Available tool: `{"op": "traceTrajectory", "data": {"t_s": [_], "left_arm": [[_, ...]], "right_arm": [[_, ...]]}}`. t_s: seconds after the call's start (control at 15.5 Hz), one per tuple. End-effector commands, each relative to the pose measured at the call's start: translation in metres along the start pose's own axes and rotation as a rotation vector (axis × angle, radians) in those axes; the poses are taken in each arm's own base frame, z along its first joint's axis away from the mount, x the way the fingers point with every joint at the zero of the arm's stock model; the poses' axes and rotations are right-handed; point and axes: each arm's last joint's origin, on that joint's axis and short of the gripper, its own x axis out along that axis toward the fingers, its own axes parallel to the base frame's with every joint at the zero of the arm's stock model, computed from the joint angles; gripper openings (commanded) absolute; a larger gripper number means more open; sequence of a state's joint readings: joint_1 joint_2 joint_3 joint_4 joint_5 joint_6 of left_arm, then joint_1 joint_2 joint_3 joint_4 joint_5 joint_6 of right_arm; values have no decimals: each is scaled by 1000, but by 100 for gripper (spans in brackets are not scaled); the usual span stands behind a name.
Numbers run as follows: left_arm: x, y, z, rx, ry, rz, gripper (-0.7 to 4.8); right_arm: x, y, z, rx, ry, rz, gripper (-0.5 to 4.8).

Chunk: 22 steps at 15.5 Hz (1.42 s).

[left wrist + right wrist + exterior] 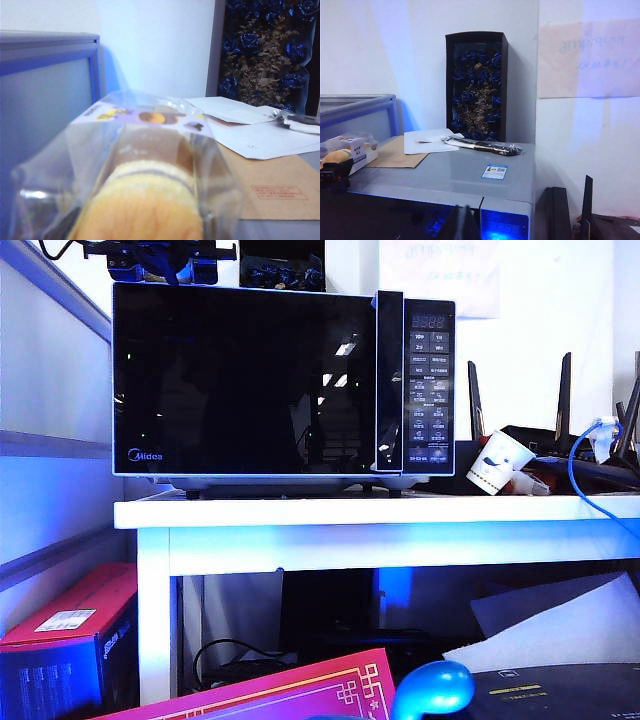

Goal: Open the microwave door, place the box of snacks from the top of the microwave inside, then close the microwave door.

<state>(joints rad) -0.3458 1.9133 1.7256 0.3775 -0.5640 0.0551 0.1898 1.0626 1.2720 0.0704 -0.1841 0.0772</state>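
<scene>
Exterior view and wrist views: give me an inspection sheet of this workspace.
Surface: white table carrying the microwave.
Job's things: microwave door not swung open; box of snacks on top.
Clutter: paper cup, black carton, papers.
Grippers: left gripper at the box, grip unclear; right gripper shut, at the microwave's top front edge.
Cables: blue cable beside the cup.
Surroundings: red box under the table.
</scene>
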Motion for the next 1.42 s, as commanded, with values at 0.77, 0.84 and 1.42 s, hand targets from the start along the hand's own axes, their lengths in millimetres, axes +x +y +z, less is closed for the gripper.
{"op": "traceTrajectory", "data": {"t_s": [0.77,0.84,1.42], "left_arm": [[-2,0,7,56,-21,-29,276],[-3,1,10,52,-27,-29,276],[-34,16,67,37,-59,-295,277]], "right_arm": [[-1,0,4,-7,-22,4,-6],[-1,0,3,-7,-21,3,-6],[0,0,2,-5,-13,3,-6]]}}
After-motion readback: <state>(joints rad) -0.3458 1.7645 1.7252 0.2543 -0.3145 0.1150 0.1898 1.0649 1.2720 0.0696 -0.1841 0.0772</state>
